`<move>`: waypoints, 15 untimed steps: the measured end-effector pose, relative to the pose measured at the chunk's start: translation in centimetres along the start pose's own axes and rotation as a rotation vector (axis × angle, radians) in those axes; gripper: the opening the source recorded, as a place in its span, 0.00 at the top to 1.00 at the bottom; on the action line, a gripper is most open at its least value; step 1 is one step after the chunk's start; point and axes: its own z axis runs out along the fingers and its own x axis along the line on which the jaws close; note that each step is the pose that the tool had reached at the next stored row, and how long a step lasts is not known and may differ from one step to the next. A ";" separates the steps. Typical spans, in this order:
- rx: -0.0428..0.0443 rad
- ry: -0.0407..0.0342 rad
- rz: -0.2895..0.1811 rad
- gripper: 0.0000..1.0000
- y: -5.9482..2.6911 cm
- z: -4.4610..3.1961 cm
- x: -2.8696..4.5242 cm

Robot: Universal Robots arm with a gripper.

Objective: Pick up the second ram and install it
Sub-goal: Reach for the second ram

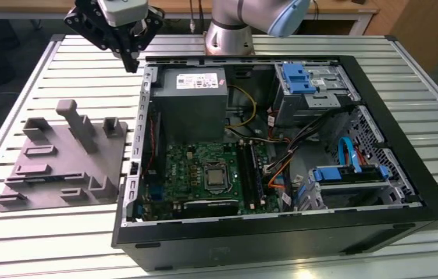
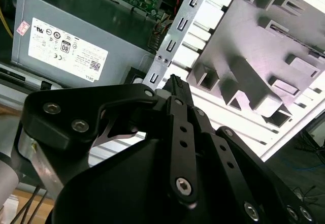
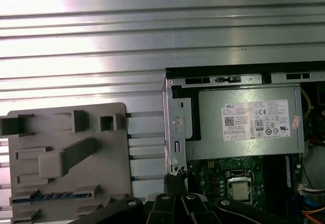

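the gripper [image 1: 131, 60], fingers together on nothing, hangs above the table [image 1: 40, 75] by the case's [image 1: 281, 235] corner; the second ram [image 3: 48, 196] stands slotted in the grey fixture [image 3: 104, 158], likely for easy grasping.

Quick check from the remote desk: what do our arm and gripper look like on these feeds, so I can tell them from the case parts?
The arm is a silver-grey tube with a light blue joint cap. The gripper is matt black, built of angular linkage bars that taper into narrow jaws. It is pinned with silver socket-head screws and sits under a pale grey wrist body.
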 end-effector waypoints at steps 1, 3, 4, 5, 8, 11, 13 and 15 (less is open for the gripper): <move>0.0000 -0.0001 0.000 0.89 -0.02 0.00 0.09; 0.0001 0.0000 0.000 0.89 -0.05 0.00 0.24; 0.0000 0.0000 0.000 0.89 -0.06 0.00 0.30; -0.0001 -0.0001 0.000 0.89 -0.07 0.01 0.34; 0.0001 0.0000 0.000 0.89 -0.09 0.01 0.43; 0.0001 0.0000 0.000 0.89 -0.12 0.02 0.54; 0.0001 0.0000 0.000 0.89 -0.15 0.02 0.63; 0.0001 0.0001 0.000 0.89 -0.24 0.03 0.72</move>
